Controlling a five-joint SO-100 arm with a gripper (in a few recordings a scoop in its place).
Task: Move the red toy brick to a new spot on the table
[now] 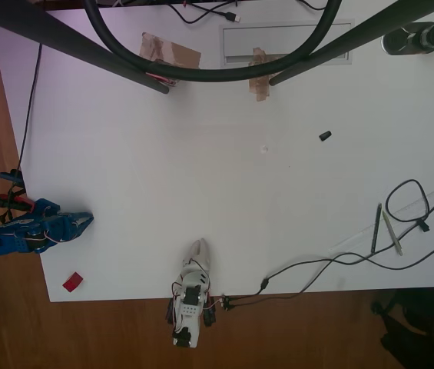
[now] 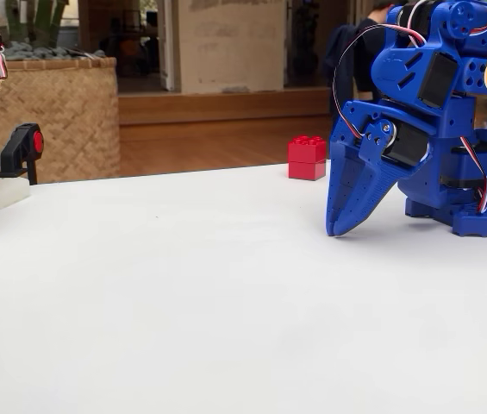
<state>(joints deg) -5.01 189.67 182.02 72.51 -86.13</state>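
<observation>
The red toy brick [image 1: 72,282] lies near the table's [image 1: 201,192] bottom-left corner in the overhead view. In the fixed view the red toy brick [image 2: 307,158] sits at the far edge of the white table [image 2: 183,302], studs up. My blue gripper [image 1: 86,221] rests folded at the table's left edge, a short way above the brick in the overhead view. Seen from the fixed view, the gripper [image 2: 345,228] points down to the tabletop, its jaws together with nothing between them. The brick stands apart from it, behind and to the left.
A small black cap-like piece [image 1: 325,136] lies at the upper right. Brown tape patches [image 1: 169,54] and a grey slot [image 1: 278,42] sit along the top edge. Cables and two pens [image 1: 385,229] occupy the right side. Dark struts and a hose [image 1: 201,75] cross overhead.
</observation>
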